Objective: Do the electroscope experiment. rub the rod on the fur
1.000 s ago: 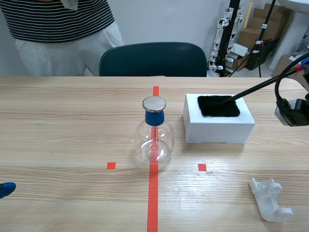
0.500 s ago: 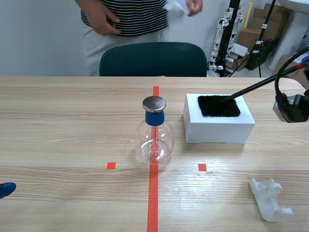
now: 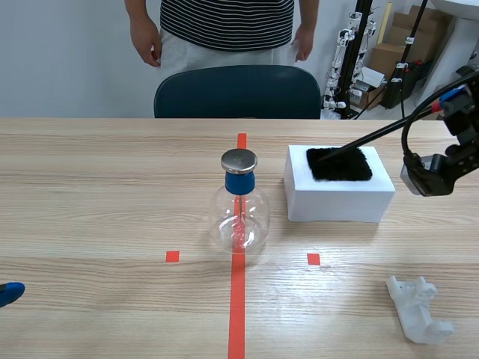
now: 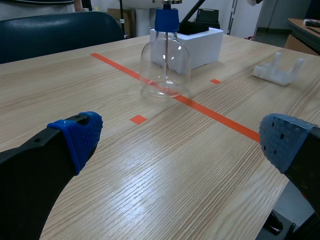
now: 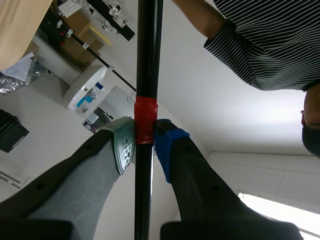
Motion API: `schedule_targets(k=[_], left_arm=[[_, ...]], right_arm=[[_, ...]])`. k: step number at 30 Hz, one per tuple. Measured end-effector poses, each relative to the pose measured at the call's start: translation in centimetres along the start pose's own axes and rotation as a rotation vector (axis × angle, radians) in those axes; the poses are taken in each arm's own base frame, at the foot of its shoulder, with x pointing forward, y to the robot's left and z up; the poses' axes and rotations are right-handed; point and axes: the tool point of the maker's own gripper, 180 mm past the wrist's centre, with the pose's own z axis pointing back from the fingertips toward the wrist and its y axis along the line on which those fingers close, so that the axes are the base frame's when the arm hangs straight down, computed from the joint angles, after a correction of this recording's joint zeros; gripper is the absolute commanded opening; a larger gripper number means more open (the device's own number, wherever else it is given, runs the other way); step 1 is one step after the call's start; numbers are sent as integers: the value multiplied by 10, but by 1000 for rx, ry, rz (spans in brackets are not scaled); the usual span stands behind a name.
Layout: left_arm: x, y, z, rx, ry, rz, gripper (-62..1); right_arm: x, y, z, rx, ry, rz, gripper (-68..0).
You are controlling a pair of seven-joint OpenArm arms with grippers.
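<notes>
Wooden worktop (image 3: 90, 194), a person standing behind it. Right pincer (image 5: 144, 142) pinches the rod (image 3: 374, 136) and has shifted toward the flask (image 3: 239, 221). The rod's tip, well ahead of that pincer, has slid across the fur (image 3: 340, 164). I judge rubbing is under way. Left pincer (image 4: 180, 137) spread, holding nothing.

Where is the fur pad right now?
In the scene view, the fur pad lies on top of the white block, right of the glass flask, with the black rod tip on it.
</notes>
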Motion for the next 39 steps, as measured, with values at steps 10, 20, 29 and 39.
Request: schedule_targets(k=[10, 20, 29, 39], left_arm=[[0, 0, 0, 0, 0, 0, 14], [0, 0, 0, 0, 0, 0, 14], [0, 0, 0, 0, 0, 0, 14], [0, 0, 0, 0, 0, 0, 14]], right_arm=[[-35, 23, 10, 69, 36, 41, -675], [8, 1, 1, 8, 15, -43, -675], [-27, 21, 7, 70, 63, -27, -675], [-59, 30, 19, 64, 72, -43, -675]])
